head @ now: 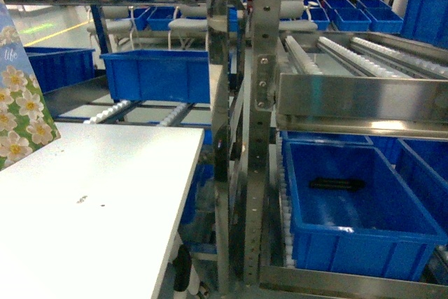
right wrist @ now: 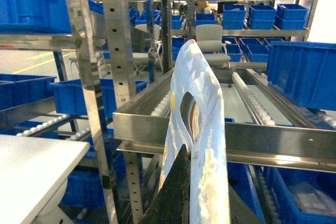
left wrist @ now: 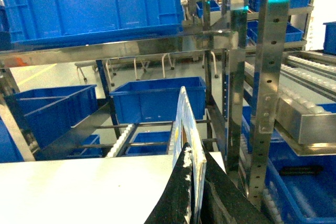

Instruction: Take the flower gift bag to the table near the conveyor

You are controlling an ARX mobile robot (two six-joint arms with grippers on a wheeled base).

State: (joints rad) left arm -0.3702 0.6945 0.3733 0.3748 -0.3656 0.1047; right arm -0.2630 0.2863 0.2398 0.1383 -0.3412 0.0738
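Note:
The flower gift bag, blue and green with white blossoms, shows at the head view's left edge over the white table; I cannot tell whether it touches the tabletop. In the left wrist view my left gripper is shut on the bag's thin top edge, seen edge-on above the table. My right gripper is shut on a pale glossy gift bag with a handle cut-out, in front of the conveyor. Neither gripper shows in the head view.
Steel rack posts stand just right of the table. Conveyor roller tracks run above a blue bin holding a dark object. Another blue bin sits on rollers beyond the table's far edge. Chairs and more bins stand behind.

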